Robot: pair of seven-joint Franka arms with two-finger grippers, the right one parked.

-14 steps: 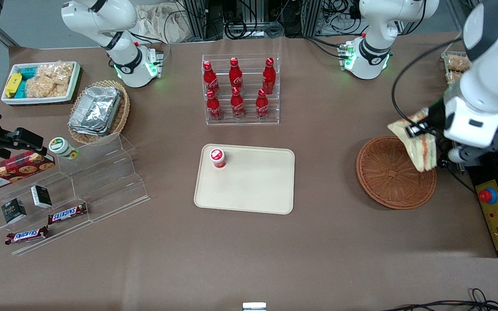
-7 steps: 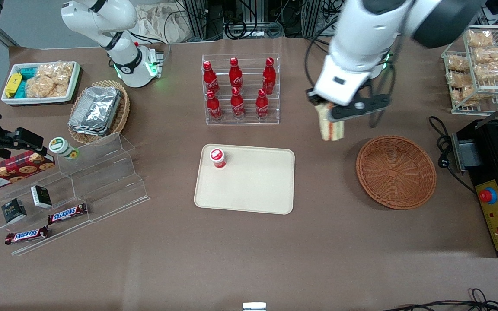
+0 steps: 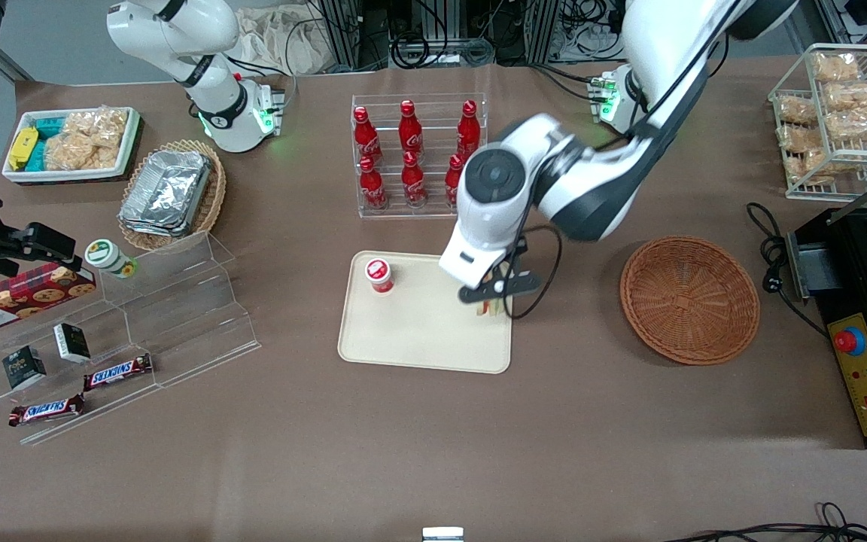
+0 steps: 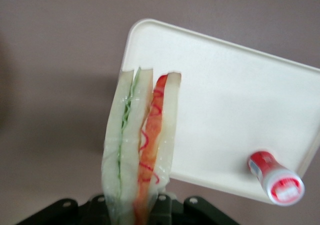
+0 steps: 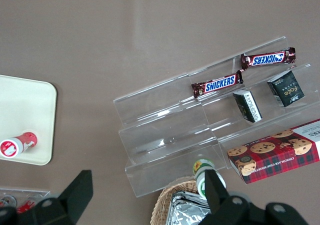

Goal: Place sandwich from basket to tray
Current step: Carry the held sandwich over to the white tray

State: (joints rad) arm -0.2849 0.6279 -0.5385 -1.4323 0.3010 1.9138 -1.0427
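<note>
My left gripper (image 3: 495, 295) hangs over the cream tray (image 3: 418, 335), above the tray's edge that faces the basket. It is shut on the sandwich (image 4: 141, 140), a pale wedge with green and red-orange layers that hangs down from the jaws. In the front view only a sliver of the sandwich (image 3: 491, 307) shows under the gripper. In the wrist view the wedge overlaps a rounded corner of the tray (image 4: 235, 105). The round reddish-brown basket (image 3: 689, 299) sits on the table beside the tray, toward the working arm's end, with nothing in it.
A small red-capped bottle (image 3: 379, 275) stands on the tray, toward the parked arm's end. A clear rack of cola bottles (image 3: 418, 154) is farther from the camera than the tray. A clear stepped shelf (image 3: 177, 301) with snacks lies toward the parked arm's end.
The left arm has carried the sandwich from above the basket, past the table beside the cola rack, to above the tray's edge, and has come lower. The basket stays put.
</note>
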